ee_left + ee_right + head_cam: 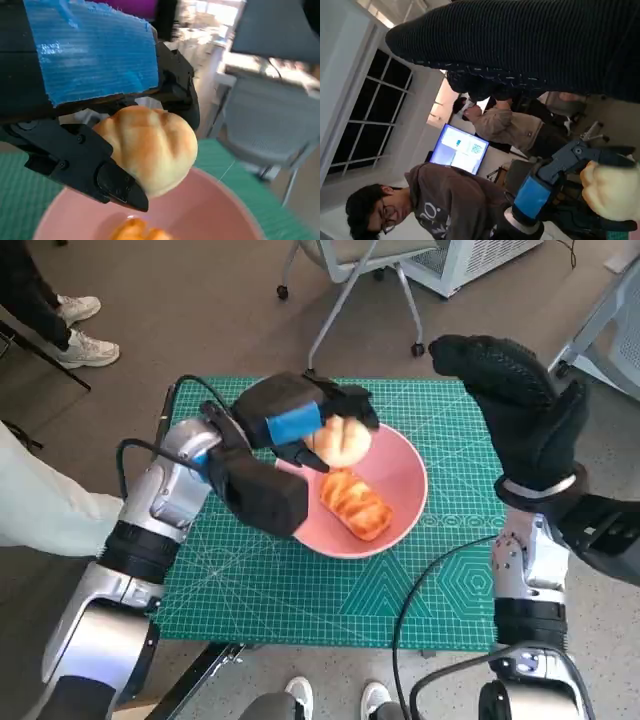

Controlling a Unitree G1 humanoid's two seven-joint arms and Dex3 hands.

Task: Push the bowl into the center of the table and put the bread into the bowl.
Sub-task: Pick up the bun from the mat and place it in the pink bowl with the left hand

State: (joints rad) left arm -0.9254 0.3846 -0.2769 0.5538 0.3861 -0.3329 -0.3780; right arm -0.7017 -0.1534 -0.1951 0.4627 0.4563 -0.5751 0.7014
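While the left hand (300, 425) grips a pale round bun (340, 442) between its black fingers (117, 186), it holds that bun over the far-left part of the pink bowl (405, 480), above the rim and not yet resting on anything. In the left wrist view the bun sits clamped under the blue-taped back, with the bowl's inner wall directly beneath it. A second, glazed golden bread (356, 504) already lies inside the bowl near its middle. The bowl itself stands on the green mat (300, 590), roughly at the table's centre, so the pushing step looks finished and the work in hand is placing bread.

The right hand (510, 390) is raised off to the right, well apart from the bowl, holding nothing; whether its gloved fingers are spread or curled I cannot tell.

By my judgement the next move calls for lowering the bun a little further into the bowl, beside the glazed bread rather than on top of it, then opening the fingers and lifting the hand clear without catching the rim.

People sit nearby in the right wrist view.
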